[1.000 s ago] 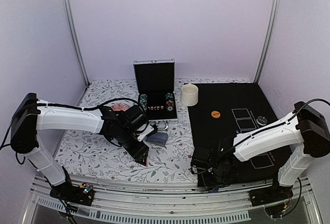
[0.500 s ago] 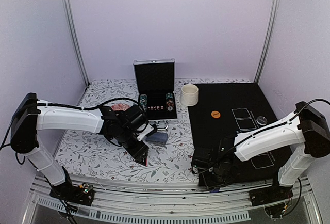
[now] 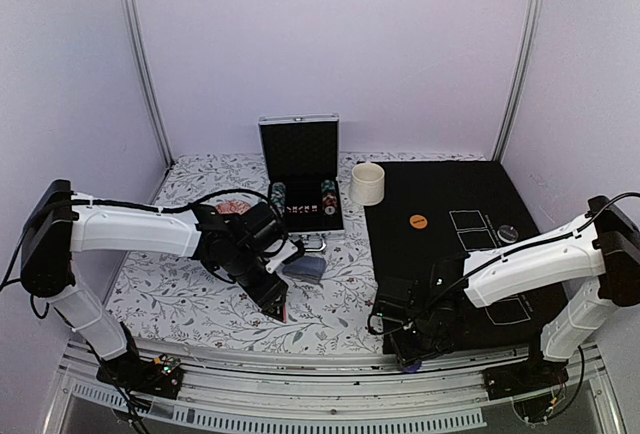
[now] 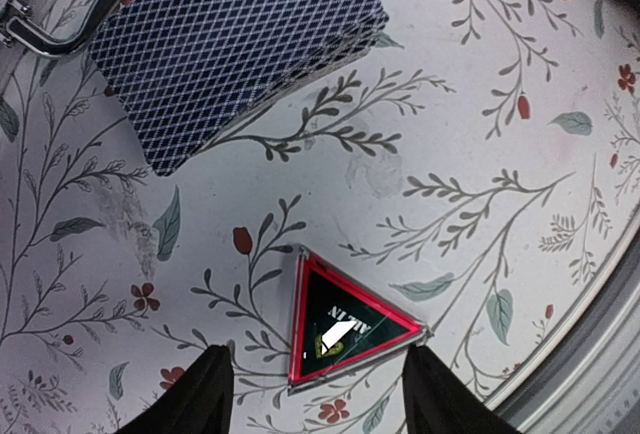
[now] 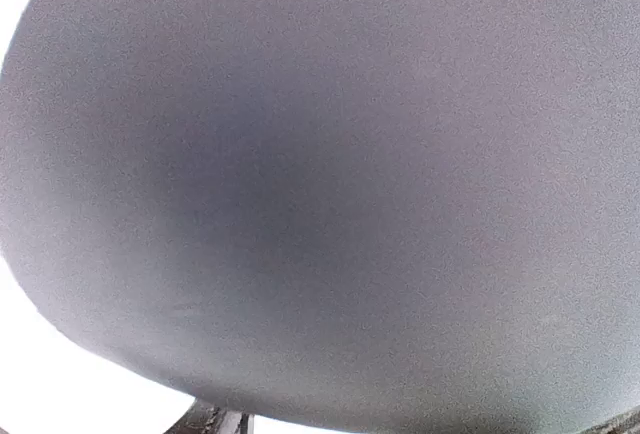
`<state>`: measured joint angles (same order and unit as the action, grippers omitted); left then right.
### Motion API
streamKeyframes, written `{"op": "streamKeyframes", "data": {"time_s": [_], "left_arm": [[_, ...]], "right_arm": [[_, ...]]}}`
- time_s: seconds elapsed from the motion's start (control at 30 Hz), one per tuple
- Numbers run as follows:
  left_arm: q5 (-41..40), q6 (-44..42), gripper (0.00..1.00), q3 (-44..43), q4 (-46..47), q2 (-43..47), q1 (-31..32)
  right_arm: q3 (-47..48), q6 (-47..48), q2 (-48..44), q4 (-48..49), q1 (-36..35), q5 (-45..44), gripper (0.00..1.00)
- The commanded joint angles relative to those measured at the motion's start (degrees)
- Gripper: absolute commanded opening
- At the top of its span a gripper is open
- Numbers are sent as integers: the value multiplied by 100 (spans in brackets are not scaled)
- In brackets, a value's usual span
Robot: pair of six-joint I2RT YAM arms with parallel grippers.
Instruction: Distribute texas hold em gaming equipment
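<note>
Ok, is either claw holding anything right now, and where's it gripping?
Left claw straddles the triangle marker, not gripping it. Right claw: cannot tell.

Floral-cloth table (image 3: 180, 294), black mat (image 3: 440, 194) at right, card deck (image 4: 230, 49), triangle marker (image 4: 340, 319), open case (image 3: 300, 154), cream cup (image 3: 367, 184)

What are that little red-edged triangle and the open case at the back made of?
The triangle looks like glossy plastic, perhaps acrylic: glare streaks its black face. The case has a bright silvery rim, suggesting aluminium; its lining looks dark and matte.
</note>
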<state>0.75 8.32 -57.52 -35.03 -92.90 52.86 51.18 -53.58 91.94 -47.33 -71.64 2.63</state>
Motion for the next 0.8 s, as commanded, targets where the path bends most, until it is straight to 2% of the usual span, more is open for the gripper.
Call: {"op": "streamKeyframes", "data": {"time_s": [0.0,0.3,0.77], "left_arm": [[-41,-34,60,-81,-59,-18,-61],[-75,-23,60,-7,-66,107,-71],[-75,30,60,116,-66,245,-121]], "right_arm": [[70,404,-174,555,-48,416,29],[144,900,183,1203,-148,925,28],[762,1560,421,2267,-342,1701,27]]}}
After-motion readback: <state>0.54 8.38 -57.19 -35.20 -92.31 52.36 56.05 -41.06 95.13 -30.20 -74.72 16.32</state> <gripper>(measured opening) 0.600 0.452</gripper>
